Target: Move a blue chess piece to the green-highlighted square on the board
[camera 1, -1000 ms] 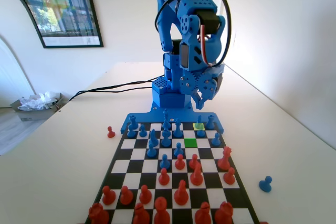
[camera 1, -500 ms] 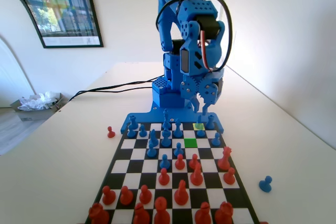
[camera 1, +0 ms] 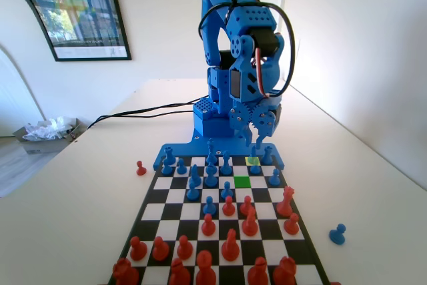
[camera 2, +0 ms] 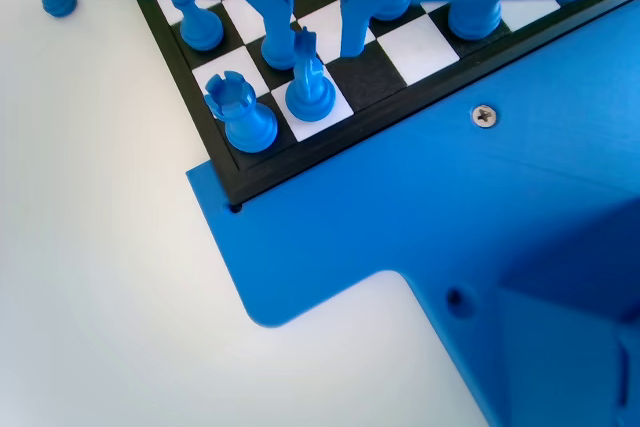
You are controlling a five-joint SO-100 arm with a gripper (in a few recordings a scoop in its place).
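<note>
The claw (camera 1: 254,139) hangs low over the far end of the board (camera 1: 175,194), its two prongs spread apart and gripping nothing. In the wrist view the claw (camera 2: 321,37) stands just above the blue chess piece (camera 2: 310,87), a knight on a white square in the back row, one square in from the corner, with a rook (camera 2: 240,112) beside it on the corner square. In the fixed view that piece (camera 1: 254,161) sits on the yellowish square, and the green-highlighted square (camera 1: 242,181) lies two rows nearer the camera, bare. A blue pawn (camera 1: 337,233) stands off the board on the counter (camera 1: 73,211) near its right edge.
</note>
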